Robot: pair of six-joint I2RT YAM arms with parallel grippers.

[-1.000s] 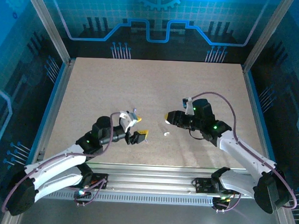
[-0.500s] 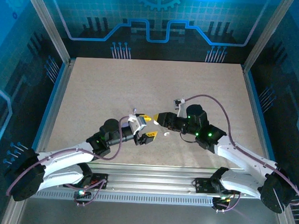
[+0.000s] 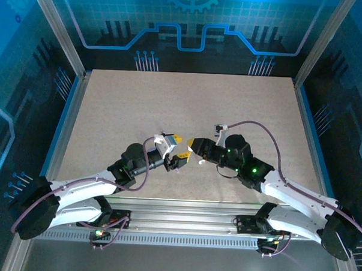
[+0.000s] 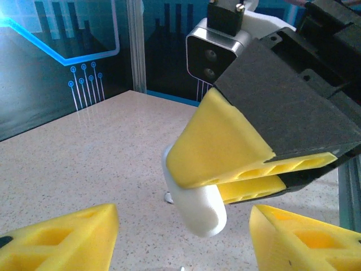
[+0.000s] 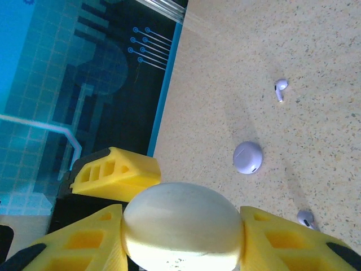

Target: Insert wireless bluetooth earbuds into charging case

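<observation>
Right gripper (image 3: 193, 142) is squeezing the white case (image 5: 183, 226), up off the table (image 3: 170, 99), near the front middle. Left gripper (image 3: 180, 147) has its fingers apart, 1 on each side of the case, not touching. It should close slowly and evenly while the right one holds tight. I count 2 cases, 1 white and 1 purple case (image 5: 247, 157), plus 2 purple buds (image 5: 280, 87) and 1 white bud (image 3: 201, 162).
</observation>
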